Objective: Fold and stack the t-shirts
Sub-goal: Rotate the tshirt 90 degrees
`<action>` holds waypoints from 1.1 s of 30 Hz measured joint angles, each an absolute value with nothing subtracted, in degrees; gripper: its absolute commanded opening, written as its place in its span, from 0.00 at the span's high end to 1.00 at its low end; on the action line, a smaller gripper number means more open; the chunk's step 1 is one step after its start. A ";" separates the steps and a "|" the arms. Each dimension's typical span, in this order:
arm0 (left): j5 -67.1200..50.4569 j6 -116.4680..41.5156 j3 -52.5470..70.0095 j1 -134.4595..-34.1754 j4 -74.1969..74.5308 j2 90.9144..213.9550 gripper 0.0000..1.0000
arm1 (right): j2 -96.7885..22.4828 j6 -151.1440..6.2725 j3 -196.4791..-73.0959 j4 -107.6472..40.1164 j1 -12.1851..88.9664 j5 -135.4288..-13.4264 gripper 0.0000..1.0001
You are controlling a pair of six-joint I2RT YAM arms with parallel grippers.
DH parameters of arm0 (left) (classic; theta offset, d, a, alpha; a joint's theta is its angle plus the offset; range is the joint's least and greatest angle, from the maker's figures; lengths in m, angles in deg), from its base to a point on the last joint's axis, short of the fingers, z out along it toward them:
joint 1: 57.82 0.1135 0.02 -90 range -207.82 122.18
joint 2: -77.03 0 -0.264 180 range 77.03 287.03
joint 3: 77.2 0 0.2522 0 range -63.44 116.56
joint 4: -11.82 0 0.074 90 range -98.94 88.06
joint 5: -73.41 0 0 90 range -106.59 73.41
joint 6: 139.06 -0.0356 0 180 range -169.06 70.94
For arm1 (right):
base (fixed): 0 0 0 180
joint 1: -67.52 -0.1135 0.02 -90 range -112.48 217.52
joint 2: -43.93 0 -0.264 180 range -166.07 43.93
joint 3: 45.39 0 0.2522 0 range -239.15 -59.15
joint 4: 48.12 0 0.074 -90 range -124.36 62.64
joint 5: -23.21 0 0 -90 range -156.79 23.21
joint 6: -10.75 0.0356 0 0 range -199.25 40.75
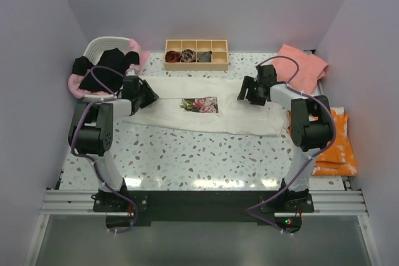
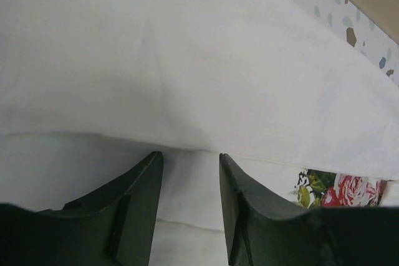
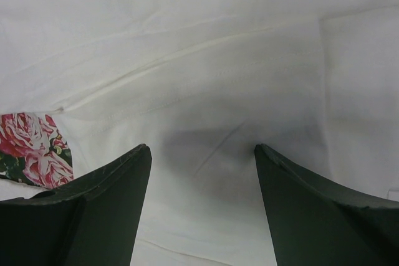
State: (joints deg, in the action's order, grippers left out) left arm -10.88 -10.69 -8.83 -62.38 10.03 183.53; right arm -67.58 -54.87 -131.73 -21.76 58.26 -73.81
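Over the cream-white t-shirt [image 1: 237,116], left hand [image 2: 189,155] narrowly parted, right hand [image 3: 201,147] spread wide, both gripping nothing.

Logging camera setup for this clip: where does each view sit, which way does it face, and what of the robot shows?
Top external: above and behind the bases, facing down on the table; both arms show whole.
Left wrist: on the left arm, facing down at the cream-white t-shirt; the left gripper shows.
Right wrist: on the right arm, facing down at that shirt; the right gripper shows.
Shared: both wrist views catch the rose print.
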 measured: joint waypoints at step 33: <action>-5.00 -1.11 -43.73 -82.57 -22.27 131.57 0.56 | -94.96 -62.10 -178.70 2.98 54.26 -78.91 0.24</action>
State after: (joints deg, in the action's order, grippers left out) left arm -5.00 -1.11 -43.73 -82.57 -22.27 131.57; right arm -94.96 -62.10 -178.70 2.98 54.26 -78.91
